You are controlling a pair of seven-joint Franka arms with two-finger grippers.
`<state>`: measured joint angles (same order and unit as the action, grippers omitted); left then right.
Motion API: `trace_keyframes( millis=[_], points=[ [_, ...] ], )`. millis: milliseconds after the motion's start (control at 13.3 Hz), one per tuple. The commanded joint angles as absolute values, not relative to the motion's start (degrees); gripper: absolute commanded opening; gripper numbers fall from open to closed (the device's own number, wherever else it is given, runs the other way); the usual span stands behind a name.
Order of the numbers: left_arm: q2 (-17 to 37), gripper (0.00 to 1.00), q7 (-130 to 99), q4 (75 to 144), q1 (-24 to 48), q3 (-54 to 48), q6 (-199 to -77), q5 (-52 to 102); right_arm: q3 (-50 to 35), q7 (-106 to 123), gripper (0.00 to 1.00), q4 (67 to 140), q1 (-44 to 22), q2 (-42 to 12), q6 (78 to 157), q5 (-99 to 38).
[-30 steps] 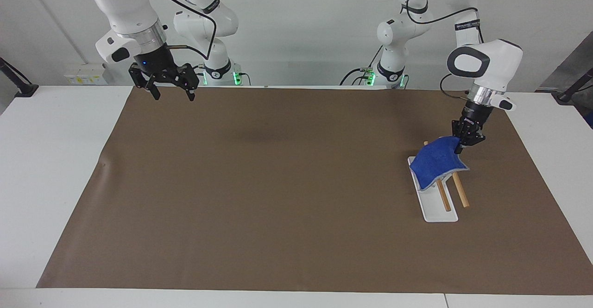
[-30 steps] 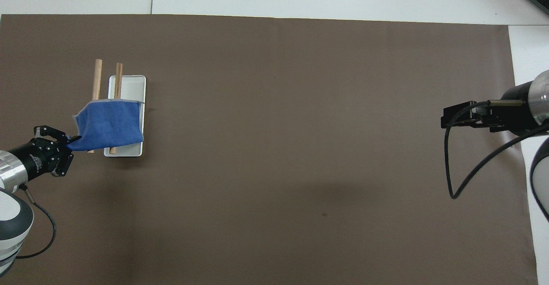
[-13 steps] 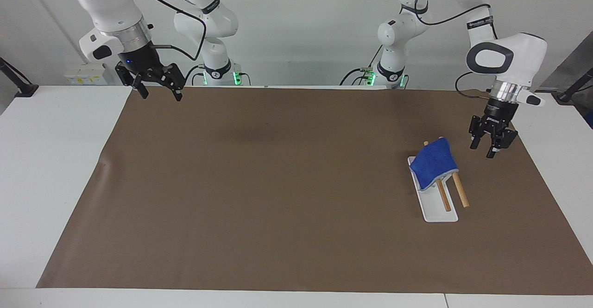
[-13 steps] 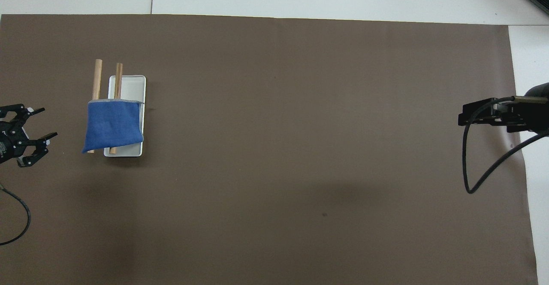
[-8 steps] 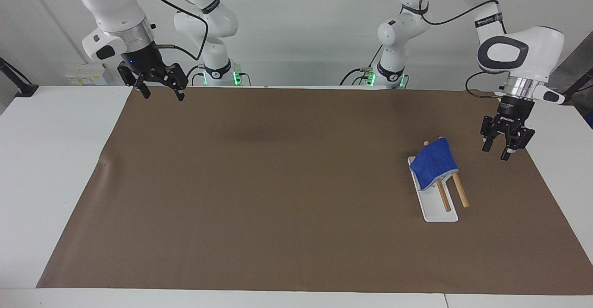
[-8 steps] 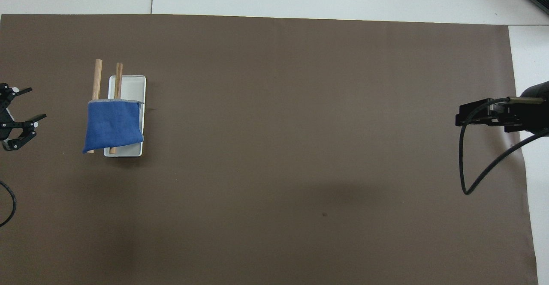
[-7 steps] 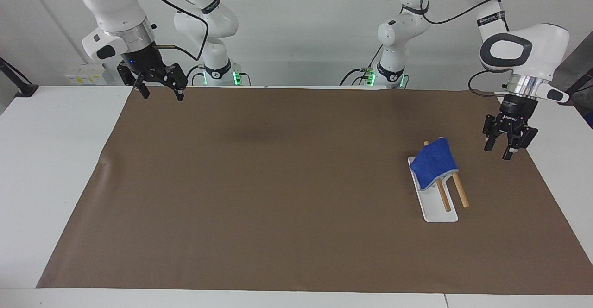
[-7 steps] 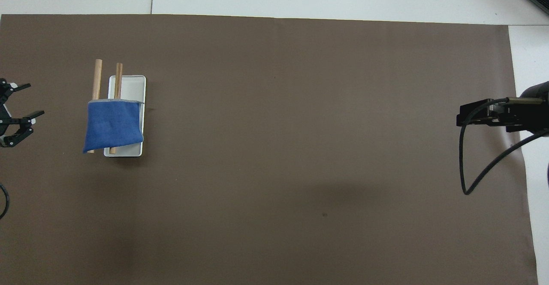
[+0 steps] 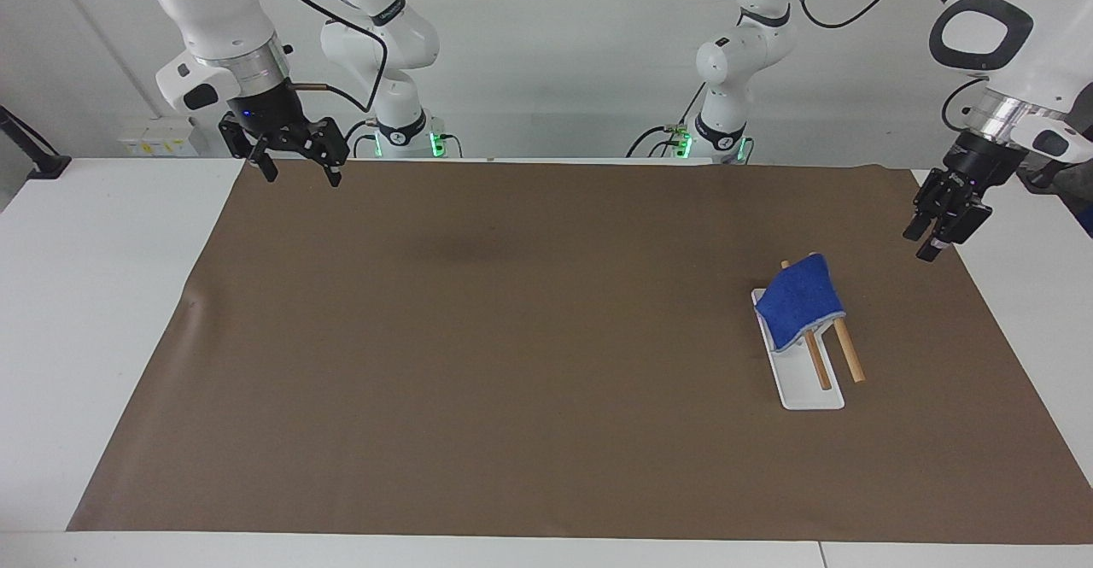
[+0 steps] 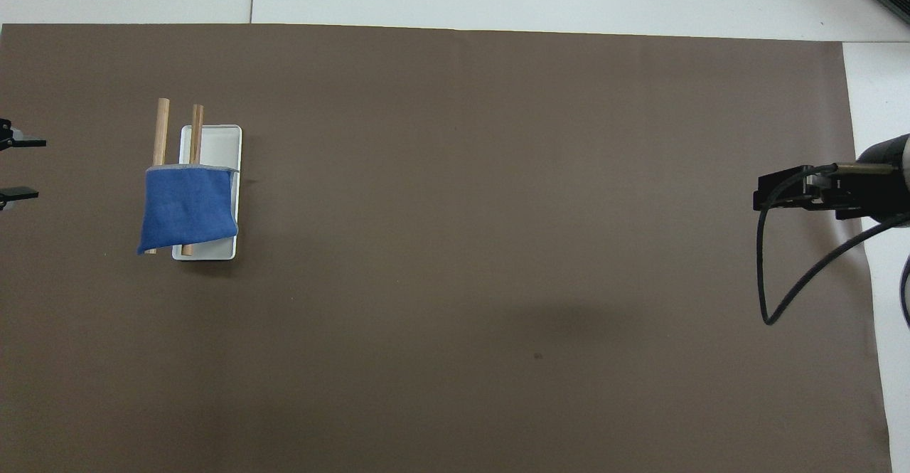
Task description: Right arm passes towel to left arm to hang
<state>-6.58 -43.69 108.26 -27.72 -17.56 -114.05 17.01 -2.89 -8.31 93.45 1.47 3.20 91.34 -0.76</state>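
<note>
I see the towel [image 9: 799,299] draped over the two wooden rods [image 9: 832,353] of the white rack [image 9: 803,384], covering the rods' ends nearer the robots and hanging down onto the rack's tray. The rack sits on the brown mat [image 9: 546,337] toward the left arm's end of the worktop [image 9: 85,295]. In the overhead view the towel [image 10: 188,208] lies flat across both rods [image 10: 162,131], with the bare rod ends and the pale tray [image 10: 217,147] showing on its side farther from the robots.

My left gripper [image 9: 936,228] is raised, well apart from the towel, over the mat's edge at the left arm's end of the worktop. Its jaws point down at a slant and hold nothing. In the overhead view only two black fingertips [image 10: 21,144] poke in from the edge of the frame with a clear gap between them, so I read those jaws as spread open. The towel and rack lie toward the middle of the worktop from those jaws.

My right gripper [image 9: 295,161] hangs in the air over the mat's corner at the right arm's end, by the robots' bases, with a small blue light on its wrist. Its jaws are spread wide and empty. The right arm [image 9: 213,13] waits there, and the towel is well apart from it, most of the mat's length away. In the overhead view the right gripper [image 10: 789,195] shows side-on with a black cable [image 10: 789,288] looping below it.
</note>
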Motion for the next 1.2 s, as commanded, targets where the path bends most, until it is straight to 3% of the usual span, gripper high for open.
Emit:
trace_keyframes(
  millis=[0, 301, 676, 826, 1127],
  points=[
    [-5.71, 0.70, -33.72, 103.19, -19.98, -17.40, -104.45, 6.46, -3.43, -7.82, 1.00, 94.22, 2.90, 4.04, 90.70, -0.79],
    [-5.71, 0.70, -16.58, 100.73, -15.56, -17.40, -97.04, 0.89, -3.43, -7.73, 1.00, 94.22, 2.81, 4.04, 90.70, -0.79],
    [-6.24, 0.70, 1.49, 101.77, -16.96, -16.79, -95.18, 0.09, -3.43, -7.73, 1.00, 94.22, 2.81, 3.96, 90.70, -0.79],
    [-6.33, 0.76, 1.41, 102.04, -16.96, -16.79, -95.45, 0.17, -3.43, -7.73, 1.00, 94.22, 2.90, 4.04, 90.70, -0.79],
    [-6.94, 1.00, 1.23, 103.44, -16.09, -16.96, -95.01, 0.61, -3.43, -7.73, 1.00, 94.22, 2.81, 4.04, 90.70, -0.79]
  ],
)
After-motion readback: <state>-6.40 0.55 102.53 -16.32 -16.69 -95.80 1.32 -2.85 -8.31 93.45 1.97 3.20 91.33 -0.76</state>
